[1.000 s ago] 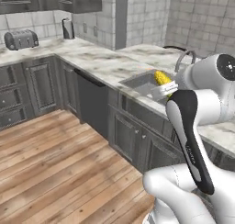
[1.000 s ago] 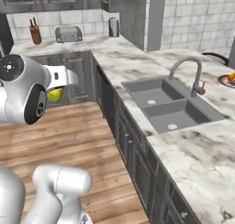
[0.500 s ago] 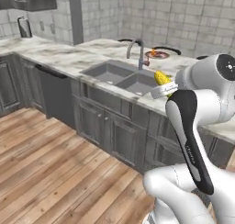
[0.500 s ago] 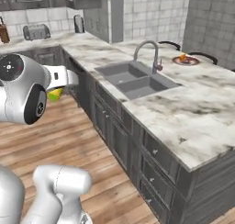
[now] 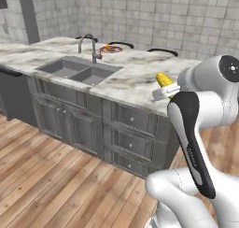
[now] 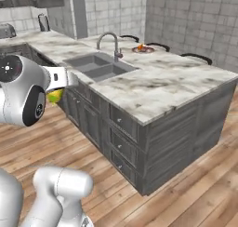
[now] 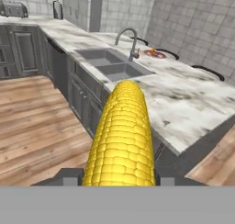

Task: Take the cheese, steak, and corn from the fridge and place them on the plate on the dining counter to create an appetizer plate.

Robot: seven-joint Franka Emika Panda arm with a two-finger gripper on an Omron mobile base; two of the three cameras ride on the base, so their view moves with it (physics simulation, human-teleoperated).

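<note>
Nearest, at the bottom centre of the hand view, the gripper [image 7: 120, 181] is clamping its two fingertips on the corn [image 7: 121, 140], which is filling the lower middle of that frame and pointing up toward the counter. In the left base view the corn [image 5: 164, 79] is showing at right of centre, beside the white arm; in the right base view its green end [image 6: 55, 96] is peeking out at left of centre. Beyond, the dining counter [image 7: 193, 99] is running diagonally toward the upper left, with the sink [image 7: 112, 64] and tap [image 7: 128, 42] set into it. Farthest, the plate [image 7: 155, 54] is sitting on the counter just behind the tap, in the upper centre, carrying something small and orange.
</note>
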